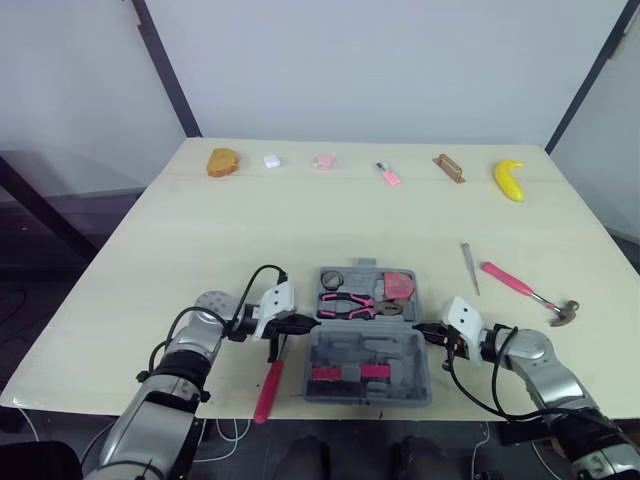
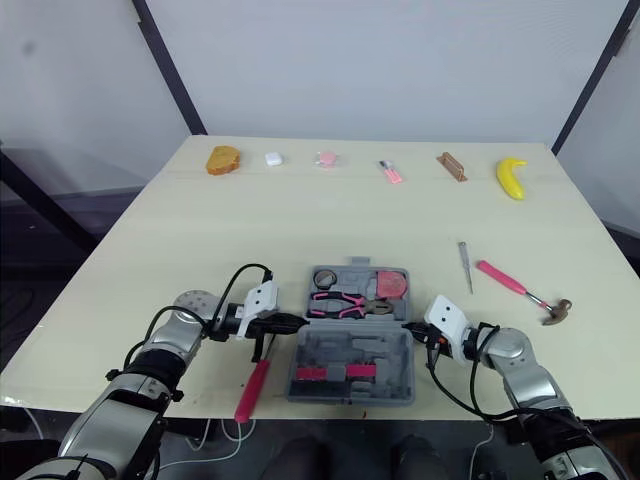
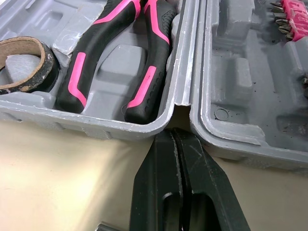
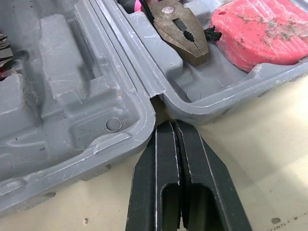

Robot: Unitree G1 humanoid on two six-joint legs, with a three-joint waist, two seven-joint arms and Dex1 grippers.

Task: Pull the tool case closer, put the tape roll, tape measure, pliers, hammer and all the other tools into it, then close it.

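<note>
Tool case: lying open at near table edge — pliers and tape roll seated inside. Left gripper, right gripper: fingers pressed fully together, gripping nothing, tips at hinge seam, opposite ends.

tape roll cut off at edge, pliers head cropped
</note>
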